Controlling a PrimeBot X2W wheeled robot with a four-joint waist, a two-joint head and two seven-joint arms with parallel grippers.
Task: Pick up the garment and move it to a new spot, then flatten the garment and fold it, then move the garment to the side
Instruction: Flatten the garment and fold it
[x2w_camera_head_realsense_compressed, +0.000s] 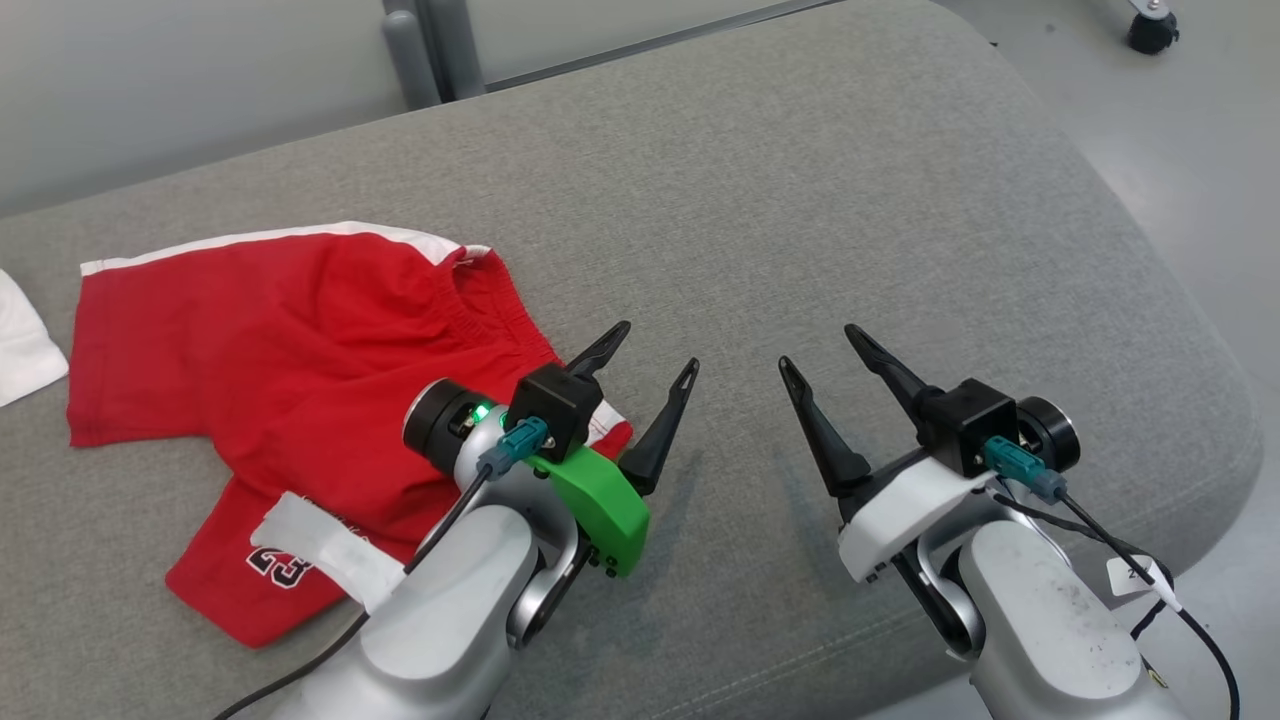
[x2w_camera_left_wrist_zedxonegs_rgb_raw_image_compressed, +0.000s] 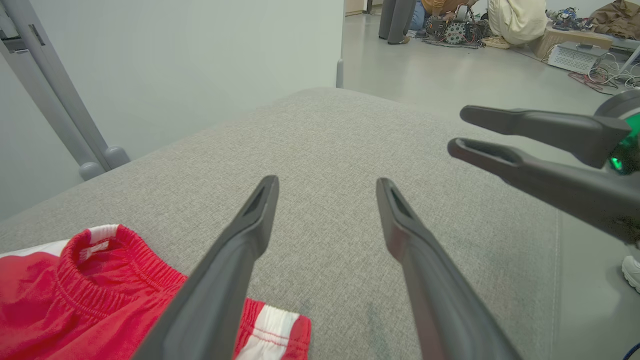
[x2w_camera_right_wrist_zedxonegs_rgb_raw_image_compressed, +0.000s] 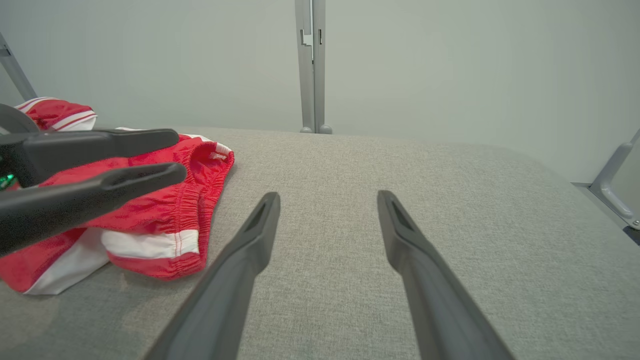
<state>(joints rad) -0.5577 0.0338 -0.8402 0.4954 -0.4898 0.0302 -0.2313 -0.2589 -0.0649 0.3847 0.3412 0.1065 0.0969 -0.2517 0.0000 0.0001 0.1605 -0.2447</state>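
Two spread | left tool (x2w_camera_head_realsense_compressed: 659, 345) at garment (x2w_camera_head_realsense_compressed: 280, 330) edge | right tool (x2w_camera_head_realsense_compressed: 818, 346) over cushion (x2w_camera_head_realsense_compressed: 800, 200)

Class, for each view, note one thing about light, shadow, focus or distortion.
Head view: soft even light, faint shadow beneath the left hand on the grey cushion. Left wrist view: wide-angle stretch enlarges its fingers. Right wrist view: red shorts sharp, no glare.

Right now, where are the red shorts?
In the head view the red shorts lie on the left side of the grey cushion, just left of the open left gripper.
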